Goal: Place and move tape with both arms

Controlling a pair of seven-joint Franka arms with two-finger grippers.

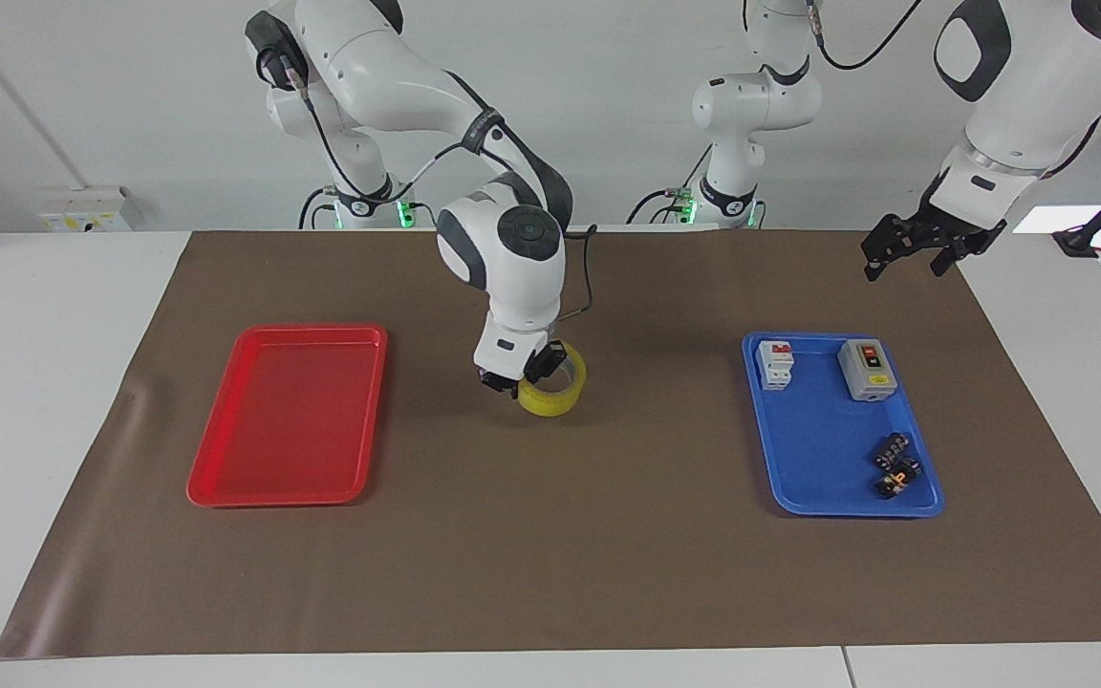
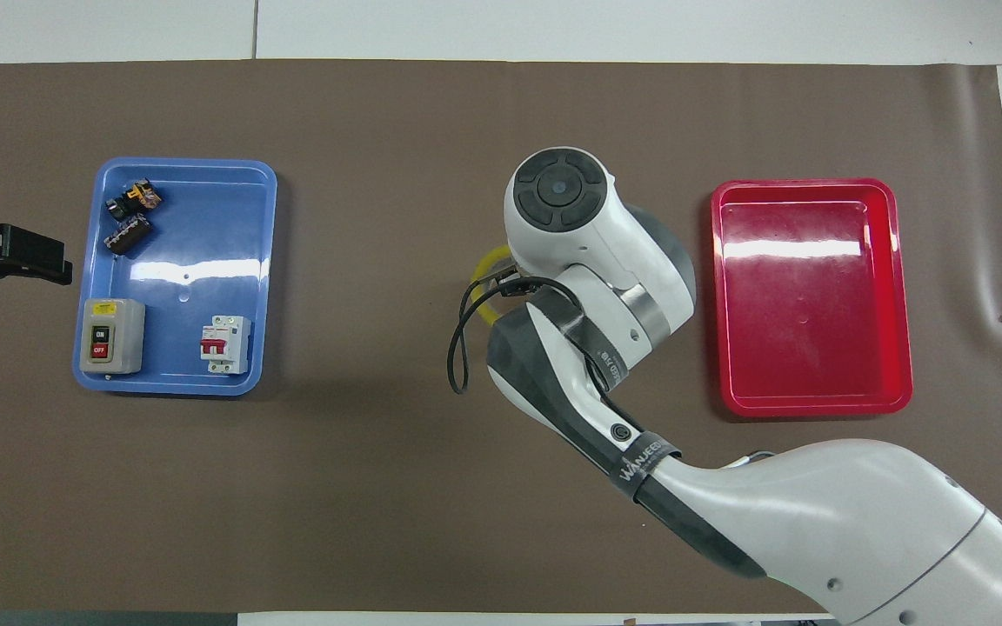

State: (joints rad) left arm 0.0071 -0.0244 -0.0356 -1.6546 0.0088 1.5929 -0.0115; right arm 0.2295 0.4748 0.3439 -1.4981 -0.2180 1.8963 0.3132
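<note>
The left tool (image 1: 912, 250) waits in the air over the brown mat (image 1: 550, 573) at the left arm's end of the table (image 1: 34, 382), its fingers apart and holding nothing. The right tool (image 1: 522, 373) is clamped on the wall of the yellow tape (image 1: 555, 394); the tape hangs tilted, up off the mat, over the middle of the table, between the red tray (image 1: 226, 478) and the blue tray (image 1: 818, 497); in the blue tray lie a white circuit breaker (image 1: 775, 365), a grey switch box (image 1: 867, 369) and two small dark parts (image 1: 895, 464).
</note>
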